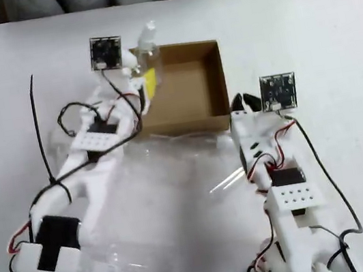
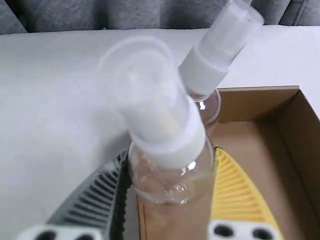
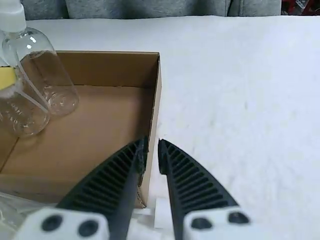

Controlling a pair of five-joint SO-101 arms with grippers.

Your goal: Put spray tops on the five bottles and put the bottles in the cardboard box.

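Left gripper (image 2: 171, 160) pinches clear plastic bottle with white spray top (image 2: 160, 135) at brown cardboard box (image 3: 100, 70) edge
Right gripper (image 3: 151, 145) empty beside box wall – second capped bottle (image 3: 47, 75) leans inside

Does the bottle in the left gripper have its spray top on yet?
On. A white spray top sits on the neck of the clear bottle clamped in the left gripper.
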